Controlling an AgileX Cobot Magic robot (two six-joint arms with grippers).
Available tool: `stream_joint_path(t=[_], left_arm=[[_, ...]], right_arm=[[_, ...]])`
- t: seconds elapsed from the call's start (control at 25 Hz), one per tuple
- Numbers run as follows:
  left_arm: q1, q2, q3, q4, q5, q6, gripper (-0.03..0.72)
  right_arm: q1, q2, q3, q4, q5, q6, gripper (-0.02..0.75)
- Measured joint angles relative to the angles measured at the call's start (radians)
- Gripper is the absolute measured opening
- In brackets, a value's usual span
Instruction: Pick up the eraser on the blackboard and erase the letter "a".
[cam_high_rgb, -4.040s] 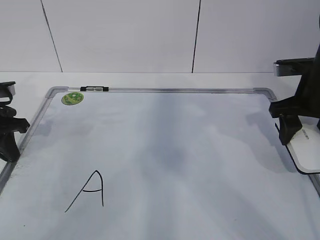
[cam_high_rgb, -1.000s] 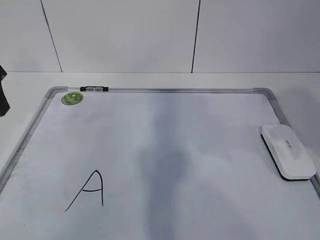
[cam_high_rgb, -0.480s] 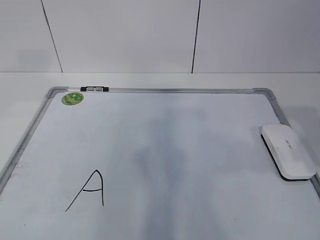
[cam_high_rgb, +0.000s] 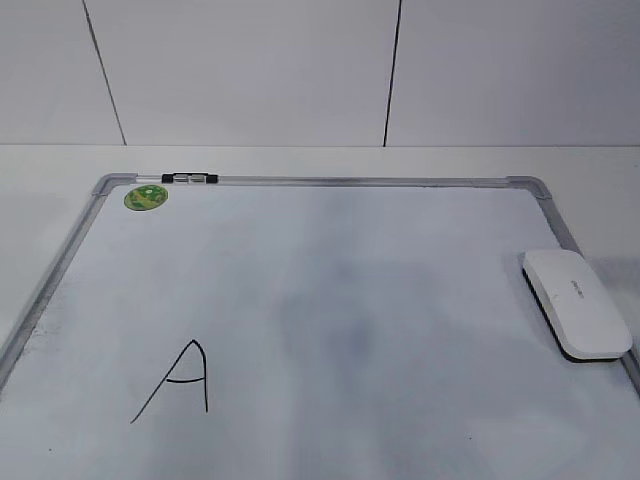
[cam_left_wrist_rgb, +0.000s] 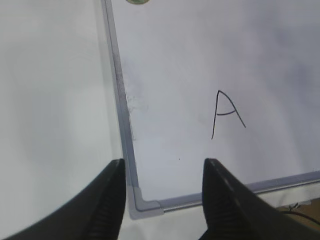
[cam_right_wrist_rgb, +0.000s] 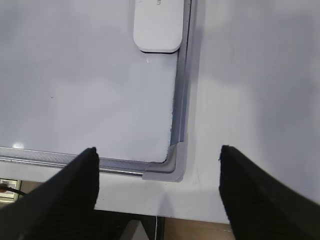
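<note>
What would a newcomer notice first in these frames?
A large white dry-erase board with a silver metal frame fills the view, with an angular black capital "A" near its front left. A white rounded oblong plastic eraser lies at its right edge, untouched, and a round green sticker marks the far left corner.

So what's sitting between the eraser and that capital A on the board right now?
Nothing: in the exterior view the blackboard is bare white surface between the eraser at its right edge and the capital A near the lower left.
</note>
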Motion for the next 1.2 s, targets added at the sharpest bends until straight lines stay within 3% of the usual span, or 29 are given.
stream_joint_path(t=[0.52, 1.2], left_arm=[[0.000, -0.319, 0.433, 0.033, -0.059, 0.000, 0.376], [0.000, -0.341, 0.478, 0.071, -0.155, 0.006, 0.343]], right_arm=[[0.000, -0.180, 0.197, -0.066, -0.039, 0.000, 0.593], [0.000, -0.188, 0.221, -0.068, -0.083, 0.000, 0.593]])
